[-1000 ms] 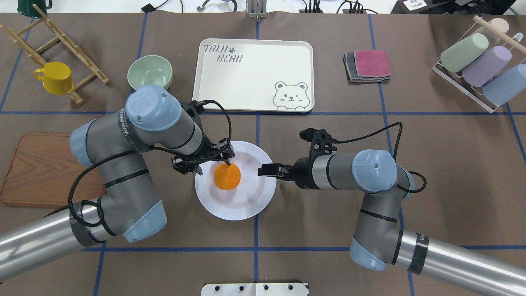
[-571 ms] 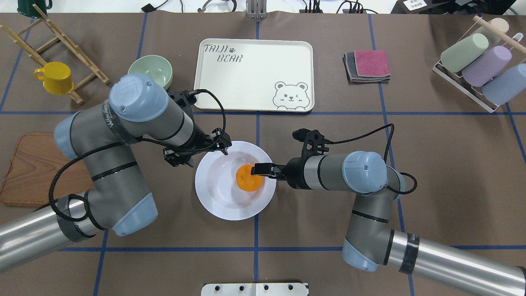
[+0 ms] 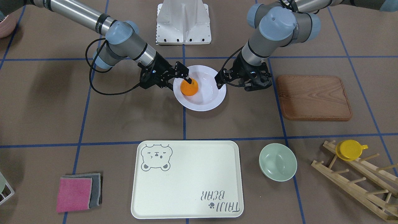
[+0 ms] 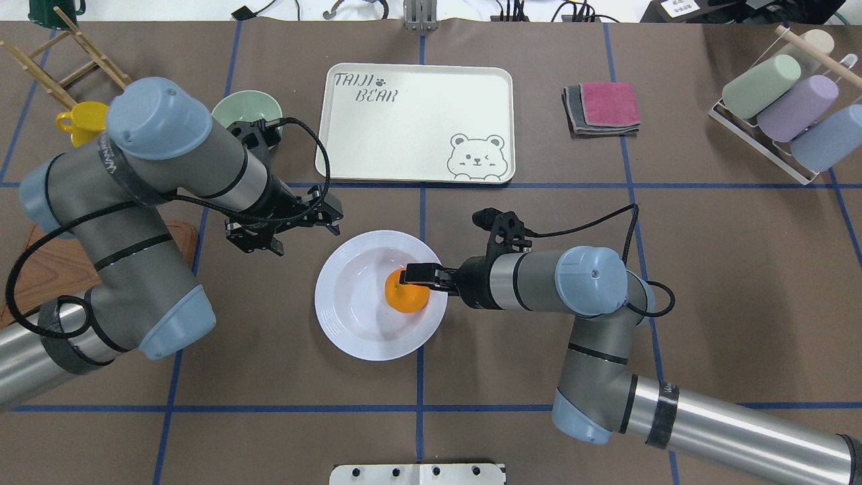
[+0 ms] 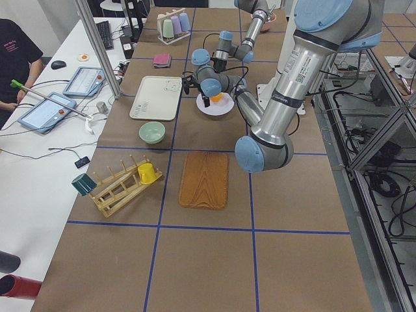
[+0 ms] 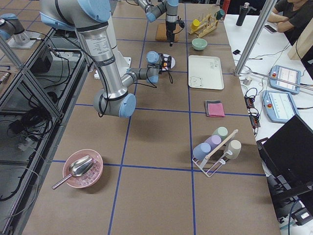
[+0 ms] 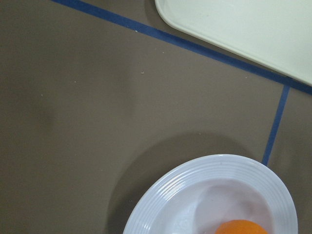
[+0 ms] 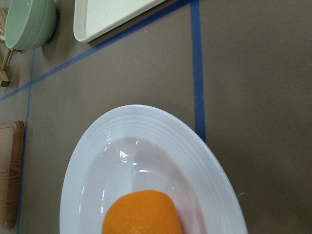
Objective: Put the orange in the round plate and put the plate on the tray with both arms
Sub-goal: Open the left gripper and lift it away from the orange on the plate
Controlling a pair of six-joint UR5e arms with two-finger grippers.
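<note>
The orange (image 4: 406, 294) lies in the sunken centre of the white round plate (image 4: 350, 296), right of its middle. From the right, my right gripper (image 4: 408, 275) reaches in over the plate's rim. Its upper finger is above the orange and its lower finger is hidden; it looks open and holds nothing. My left gripper (image 4: 291, 230) hangs open and empty over the bare table, just off the plate's far-left rim. The cream tray (image 4: 414, 121) lies beyond the plate with nothing on it. The right wrist view shows the orange (image 8: 141, 214) and the plate (image 8: 214, 185), but no fingers.
A pale-green bowl (image 4: 246, 111) sits left of the tray, partly behind my left arm. The wooden board (image 3: 312, 96) lies on the table's left side. A yellow cup (image 3: 349, 149) hangs on a wooden rack. Folded cloths (image 4: 603, 108) and a cup rack (image 4: 781, 108) are at the right.
My left gripper opened wider and drew back left, off the plate. The orange rolled right in the plate. My right gripper slid in over the rim, nudging the plate slightly left.
</note>
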